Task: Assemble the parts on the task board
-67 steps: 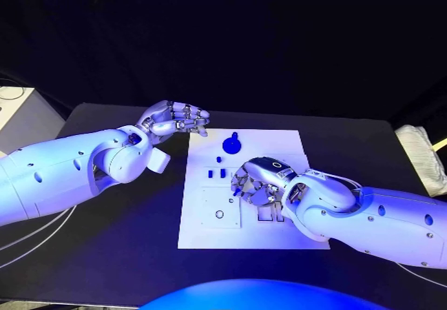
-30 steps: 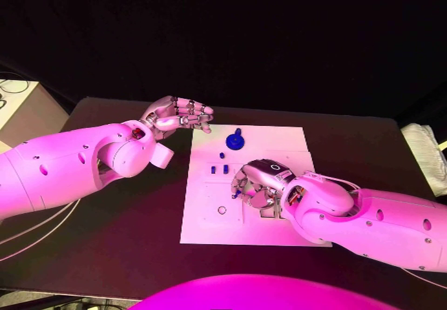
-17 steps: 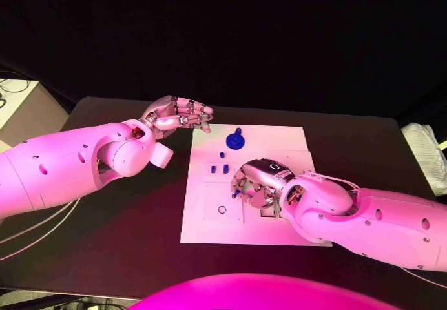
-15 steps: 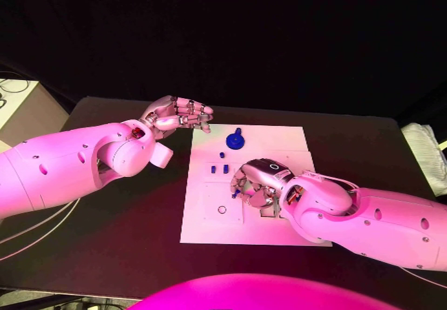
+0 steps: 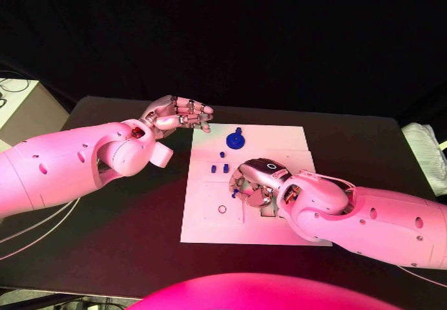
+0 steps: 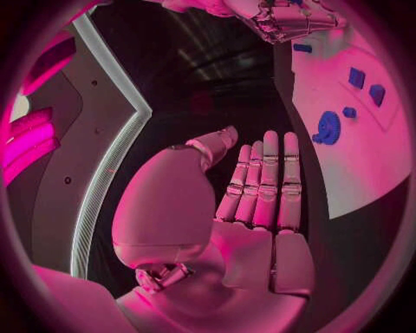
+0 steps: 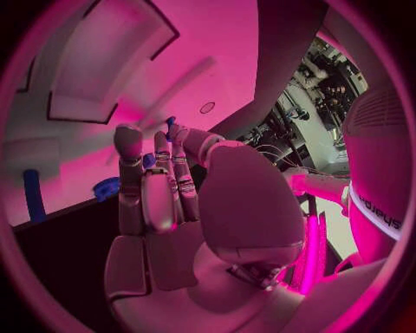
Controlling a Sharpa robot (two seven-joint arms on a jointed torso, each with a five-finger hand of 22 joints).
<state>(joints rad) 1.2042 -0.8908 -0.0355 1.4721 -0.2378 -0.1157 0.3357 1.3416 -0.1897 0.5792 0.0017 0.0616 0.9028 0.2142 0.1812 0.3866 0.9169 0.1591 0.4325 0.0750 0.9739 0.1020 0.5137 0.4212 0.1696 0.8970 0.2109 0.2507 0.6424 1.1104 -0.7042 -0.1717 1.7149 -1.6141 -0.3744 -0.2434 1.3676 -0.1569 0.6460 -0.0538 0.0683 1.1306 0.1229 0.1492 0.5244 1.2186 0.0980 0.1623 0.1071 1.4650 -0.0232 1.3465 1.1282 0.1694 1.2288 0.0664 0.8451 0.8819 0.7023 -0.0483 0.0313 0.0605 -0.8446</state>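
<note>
The white task board [image 5: 205,226] lies in the middle of the table. My right hand [image 5: 257,185] hovers low over its centre, fingers curled, pinching a small blue part [image 5: 236,191] at its fingertips; the part's blue tip [image 7: 170,121] shows between thumb and finger in the right wrist view. A round blue part [image 5: 235,140] stands at the board's far edge, with a tiny blue piece [image 5: 221,155] and two small blue blocks [image 5: 219,169] nearer. My left hand [image 5: 177,115] hangs off the board's far left corner, holding nothing, its fingers [image 6: 264,180] straight and together.
A small round hole [image 5: 221,209] sits in the board's near left panel. The left wrist view shows the round part [image 6: 328,128], the two blocks [image 6: 366,84] and my right hand [image 6: 290,17] beyond. A pale box [image 5: 19,110] stands off the table's left side.
My right hand has edged slightly toward the board's left side, still holding the small blue part. The left hand has stayed where it was.
</note>
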